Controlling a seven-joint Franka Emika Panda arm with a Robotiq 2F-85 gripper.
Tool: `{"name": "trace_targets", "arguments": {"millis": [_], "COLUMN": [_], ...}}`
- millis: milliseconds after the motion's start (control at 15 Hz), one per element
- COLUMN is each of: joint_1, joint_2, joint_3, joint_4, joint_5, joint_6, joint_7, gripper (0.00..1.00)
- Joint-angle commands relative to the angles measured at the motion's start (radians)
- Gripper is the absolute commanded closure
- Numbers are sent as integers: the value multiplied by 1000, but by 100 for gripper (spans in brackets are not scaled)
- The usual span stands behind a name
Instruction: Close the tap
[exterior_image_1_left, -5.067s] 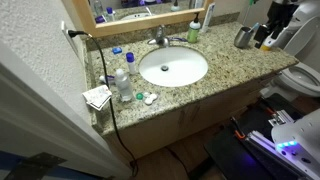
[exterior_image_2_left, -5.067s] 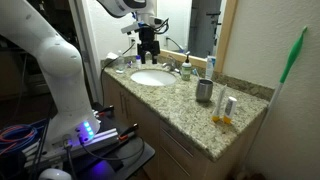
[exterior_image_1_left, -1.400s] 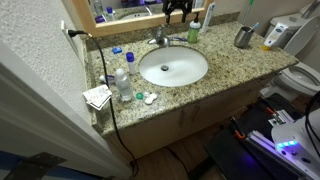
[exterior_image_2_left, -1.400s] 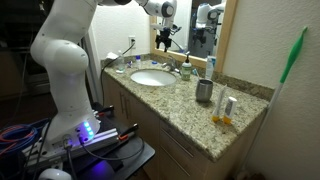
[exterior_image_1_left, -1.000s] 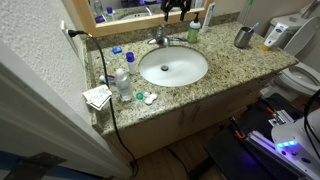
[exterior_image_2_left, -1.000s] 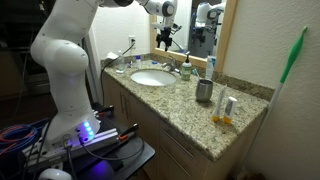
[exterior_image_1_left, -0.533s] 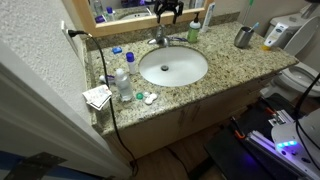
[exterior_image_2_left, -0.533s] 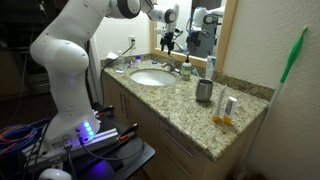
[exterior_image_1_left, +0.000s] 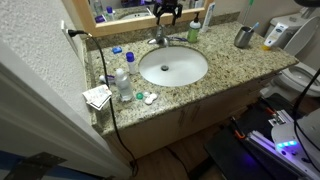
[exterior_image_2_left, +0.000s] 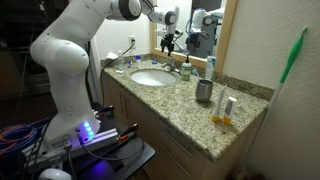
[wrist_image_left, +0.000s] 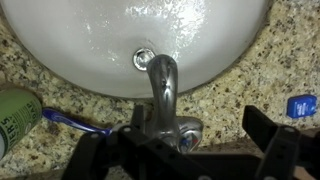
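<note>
The gripper (exterior_image_1_left: 166, 14) hung above the back edge of the granite countertop (exterior_image_1_left: 235, 62), jaws spread wide and holding nothing. In the wrist view its two dark fingers (wrist_image_left: 272, 140) stood well apart, one on either side of the tap (wrist_image_left: 163, 90). The tap sat on the rim of the white basin (exterior_image_1_left: 173, 67), at about 11 o'clock of the oval in an exterior view. In the wrist view its spout pointed to 12 o'clock, over the drain (wrist_image_left: 144, 58). No finger appeared to touch the metal, so the step in hand was judged to be the approach to the handle.

To do that step well, the arm would need to descend straight and slowly, keeping the tap centred between the fingers. The single handle at the tap's base was marked both red and blue (whether it was open could not be told, nor whether water ran), so the target side wanted confirming first. The jaws should narrow only once level with the handle, not around the spout, since a grip there would turn nothing. The turn itself should come from the wrist, about the handle's own axis, without pressing down.

Clutter left little room. A toothbrush (wrist_image_left: 75, 122) and a green soap bottle lay at 9 o'clock of the tap, and a small blue box (wrist_image_left: 300, 105) at 3 o'clock — each near enough for a wide finger to knock. The grey metal cup (exterior_image_1_left: 243, 37) stood well apart, far along the counter.
</note>
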Motion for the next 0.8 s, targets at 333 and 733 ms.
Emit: {"name": "trace_targets", "arguments": {"millis": [333,733], "joint_1": [31,41], "joint_2": [54,49], "joint_3": [-40,-39], "joint_4": [-2,-22], "joint_5": [-51,-64], "joint_6": [148,191], "joint_7": [81,91], "gripper": [0,41]}}
